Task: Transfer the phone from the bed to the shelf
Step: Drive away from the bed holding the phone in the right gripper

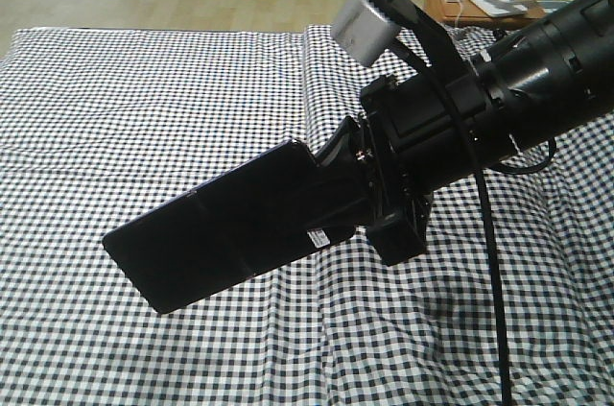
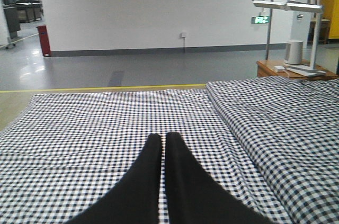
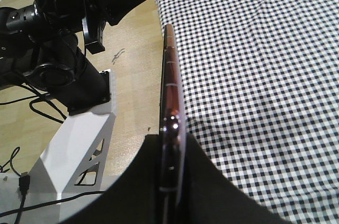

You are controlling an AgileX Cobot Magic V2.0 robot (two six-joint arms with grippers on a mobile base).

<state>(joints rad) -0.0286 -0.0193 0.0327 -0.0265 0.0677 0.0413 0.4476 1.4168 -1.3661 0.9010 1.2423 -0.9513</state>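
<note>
1. Currently, phone (image 1: 211, 233) is clamped in right gripper (image 3: 169, 140), raised clear of bed (image 1: 144, 89); pickup is judged done.
2. Left gripper (image 2: 162, 147) is seen pressed closed, empty.
3. Shelf is not seen in any of 3 views; carry and placement are left.

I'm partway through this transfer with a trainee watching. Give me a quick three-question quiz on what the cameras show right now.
1. Fill in: the left claw, hovering over the bed, is ___ and holds nothing.
2. Which claw grips the phone? A) left claw B) right claw C) neither
3. True or false: the phone lies flat on the bed.
Key: 1 shut; 2 B; 3 false, it is held up in the air above the bed.
</note>
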